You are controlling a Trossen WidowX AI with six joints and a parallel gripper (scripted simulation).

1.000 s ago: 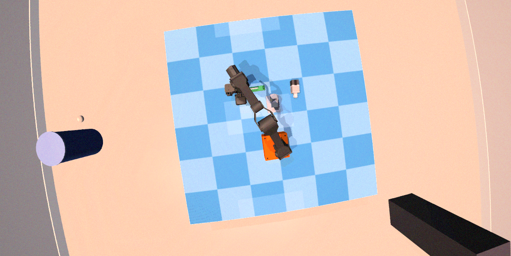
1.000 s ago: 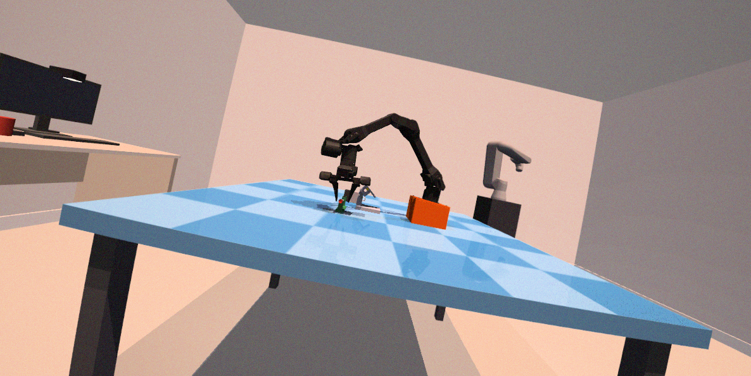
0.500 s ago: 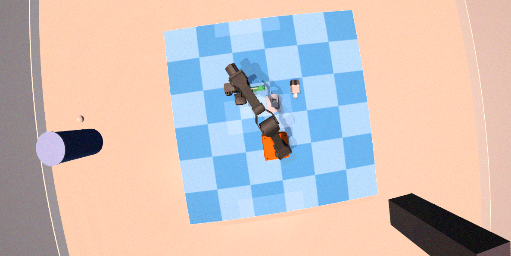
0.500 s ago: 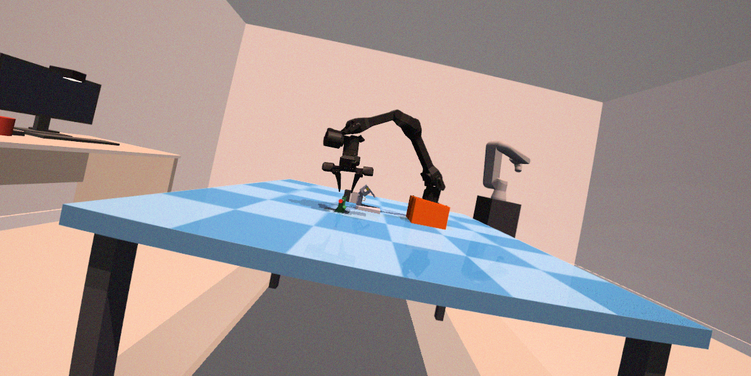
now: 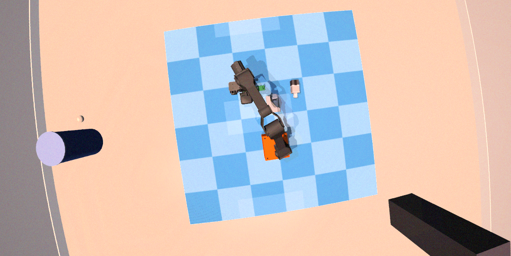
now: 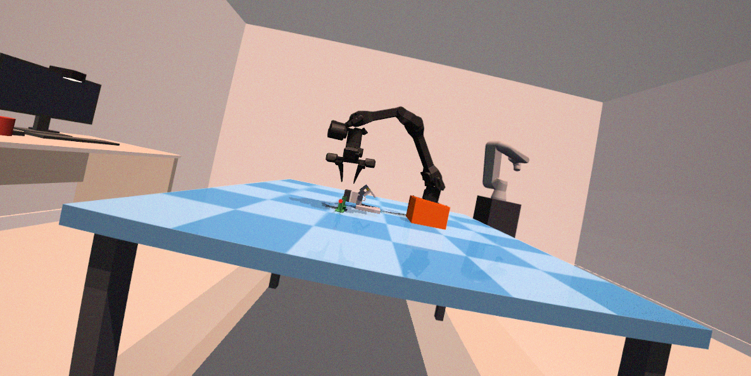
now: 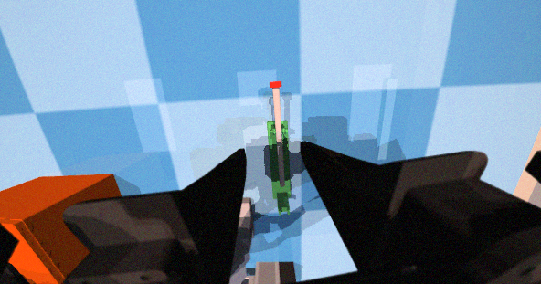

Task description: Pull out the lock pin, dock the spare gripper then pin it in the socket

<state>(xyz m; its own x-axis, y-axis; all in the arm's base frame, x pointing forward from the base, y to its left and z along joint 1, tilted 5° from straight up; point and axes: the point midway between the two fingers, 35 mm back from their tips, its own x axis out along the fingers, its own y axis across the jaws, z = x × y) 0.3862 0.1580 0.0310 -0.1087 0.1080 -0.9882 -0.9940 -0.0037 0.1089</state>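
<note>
My gripper [image 6: 348,181] [image 7: 272,150] is open and empty, pointing down above the green holder [image 5: 262,87] [image 6: 340,209] [image 7: 276,194]. The lock pin [image 7: 277,111], pale with a red head, lies lengthwise on this holder, its head end sticking out past one end. The mount [image 5: 275,105] [image 6: 367,209] stands beside the holder, with a pale base and a tilted grey socket [image 6: 365,190]; my left finger partly hides it in the wrist view. The spare gripper [image 5: 294,87] [image 7: 267,272], pale with a dark end and a narrow spigot, rests beyond the mount. The socket's inside is too small to read.
The orange box [image 5: 269,148] [image 6: 428,213] [image 7: 59,198] is at my arm's base. The arm [image 5: 255,95] [image 6: 415,134] reaches over the checkered table [image 5: 332,154] [image 6: 294,244] and hides part of the holder in the overhead view.
</note>
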